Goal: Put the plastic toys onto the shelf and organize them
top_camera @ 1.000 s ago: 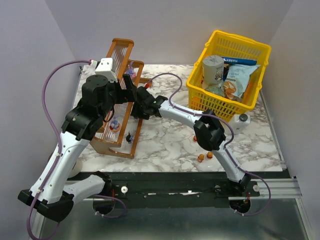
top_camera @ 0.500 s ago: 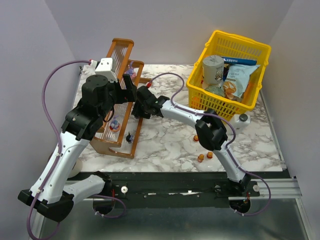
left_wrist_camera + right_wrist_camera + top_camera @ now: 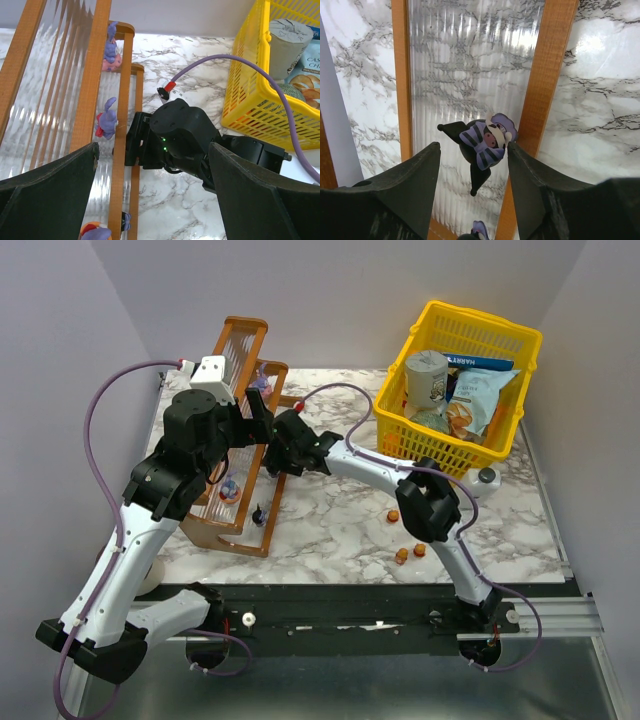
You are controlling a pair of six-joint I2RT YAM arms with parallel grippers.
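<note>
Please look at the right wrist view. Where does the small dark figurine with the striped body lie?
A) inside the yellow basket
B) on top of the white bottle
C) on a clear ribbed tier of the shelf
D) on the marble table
C: the dark striped figurine lies on the clear ribbed tier, between the two orange-brown wooden rails that frame it.

Wooden-framed shelf (image 3: pixel 547 75) with clear ribbed tiers; glossy marbled table (image 3: pixel 605 100)
</note>
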